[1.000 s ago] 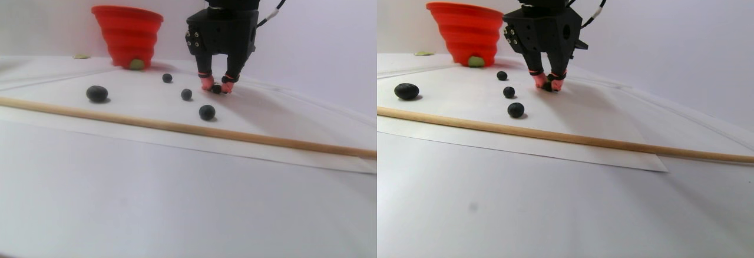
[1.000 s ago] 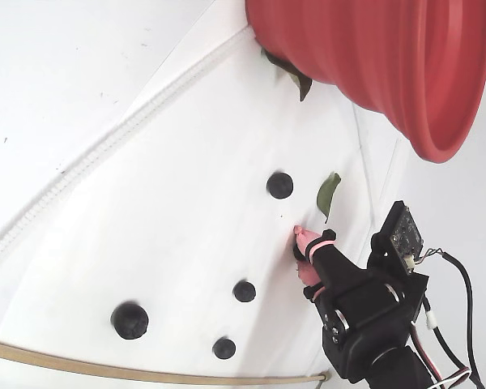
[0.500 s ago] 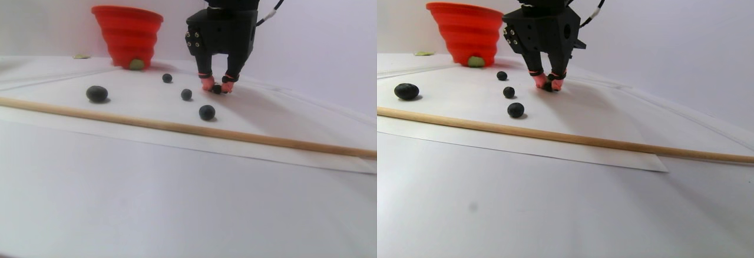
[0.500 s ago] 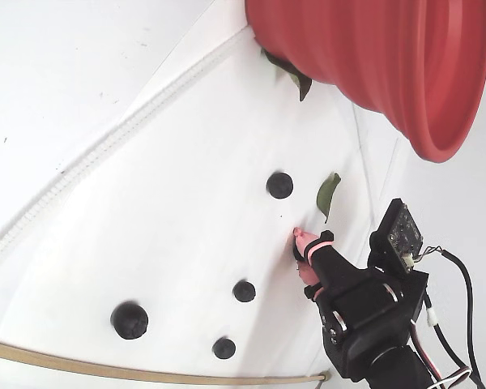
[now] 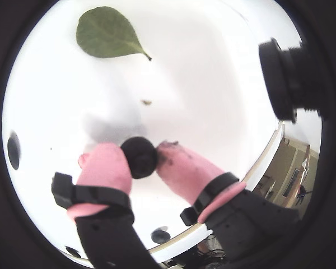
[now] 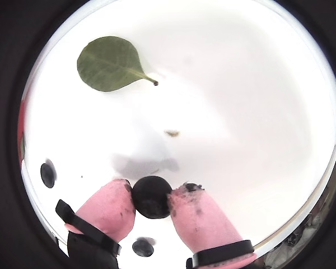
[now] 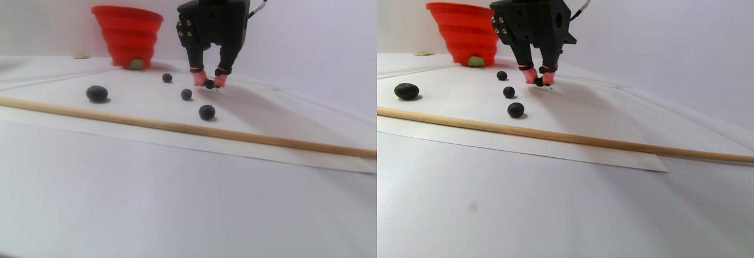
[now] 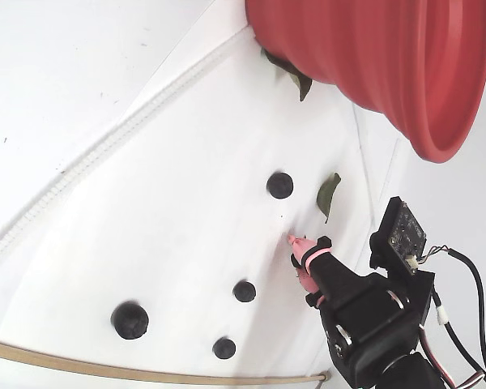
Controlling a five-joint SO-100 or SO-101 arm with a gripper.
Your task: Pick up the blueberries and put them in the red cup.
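Gripper (image 7: 209,83), pink fingertips (image 5: 103,168) pinched on one berry (image 5: 139,157), has risen off the sheet since a second ago, so the pick holds; four berries remain down, cup (image 7: 128,34) well apart behind.

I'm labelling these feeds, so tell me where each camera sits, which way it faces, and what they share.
A wrist view: rides on the arm, looks down past the pink fingertips at the held blueberry and a leaf.
Another wrist view: same mount, closer on the held blueberry.
Stereo pair view: low at table level, facing the red cup and the gripper.
Fixed view: above, tilted, looking down on the white sheet.
All show the gripper; its jaws pinch the berry.
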